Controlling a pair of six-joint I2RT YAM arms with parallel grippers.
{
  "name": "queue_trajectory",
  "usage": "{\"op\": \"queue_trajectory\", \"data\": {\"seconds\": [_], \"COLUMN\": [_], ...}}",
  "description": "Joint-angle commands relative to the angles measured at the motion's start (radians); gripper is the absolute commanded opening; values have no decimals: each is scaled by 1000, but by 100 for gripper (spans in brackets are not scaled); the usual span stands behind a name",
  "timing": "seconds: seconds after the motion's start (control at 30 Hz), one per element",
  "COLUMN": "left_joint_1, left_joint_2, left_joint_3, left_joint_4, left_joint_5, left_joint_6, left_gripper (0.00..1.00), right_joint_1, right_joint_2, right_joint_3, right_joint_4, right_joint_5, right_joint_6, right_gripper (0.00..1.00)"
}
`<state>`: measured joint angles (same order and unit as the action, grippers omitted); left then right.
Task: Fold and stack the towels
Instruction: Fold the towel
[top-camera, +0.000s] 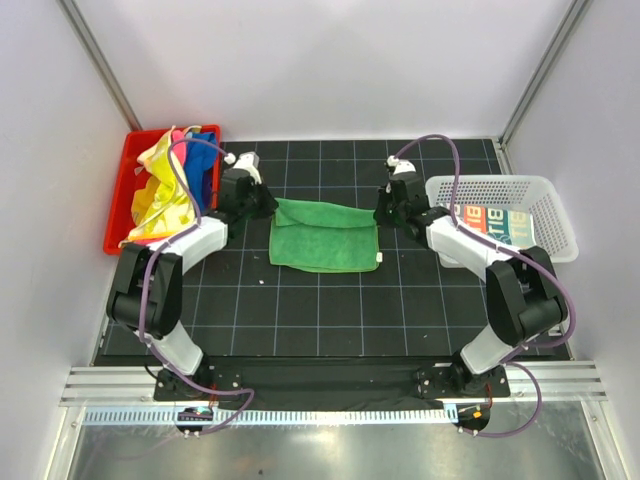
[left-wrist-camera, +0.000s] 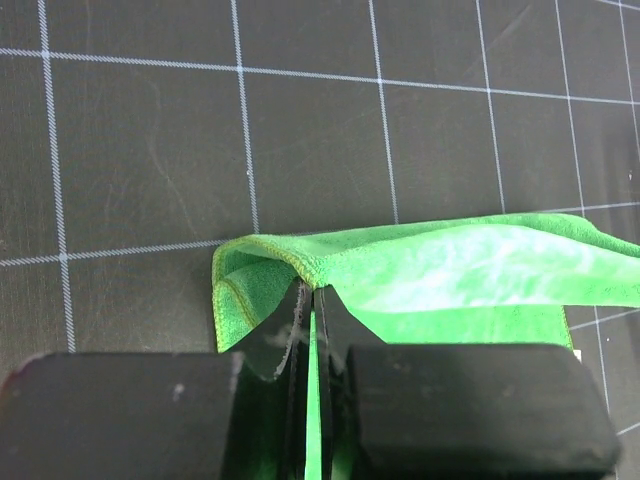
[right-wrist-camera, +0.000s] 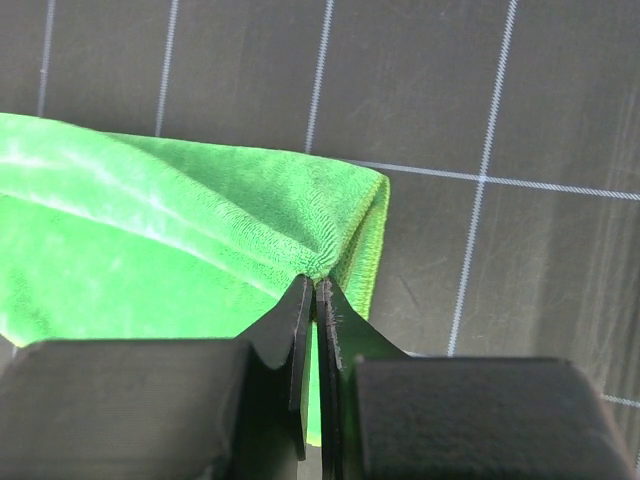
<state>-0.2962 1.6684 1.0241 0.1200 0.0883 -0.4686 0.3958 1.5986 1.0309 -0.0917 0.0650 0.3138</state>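
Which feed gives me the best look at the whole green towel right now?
Top external: the green towel shows there in full, spread on the black mat. The left wrist view shows only part of the towel, with the corner pinched by the left hand. The right wrist view shows only part of the towel, with the corner pinched by the right hand.

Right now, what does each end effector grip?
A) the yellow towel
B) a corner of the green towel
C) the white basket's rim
B: the wrist views show the left end effector and the right end effector each shut on a corner of the green towel.
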Motion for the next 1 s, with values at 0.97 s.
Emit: {"op": "queue_trajectory", "data": {"seconds": [0.97], "left_joint_1": [29], "left_joint_2": [-151], "left_joint_3": [-140], "left_joint_4": [-10], "left_joint_5": [134], "left_joint_6": [-64], "left_gripper": [0], "right_joint_1": [34], "right_joint_2": [-164], "right_joint_3": [-175], "right_joint_4": [60], "right_joint_5": [-17], "right_joint_6": [54], "right_gripper": [2]}}
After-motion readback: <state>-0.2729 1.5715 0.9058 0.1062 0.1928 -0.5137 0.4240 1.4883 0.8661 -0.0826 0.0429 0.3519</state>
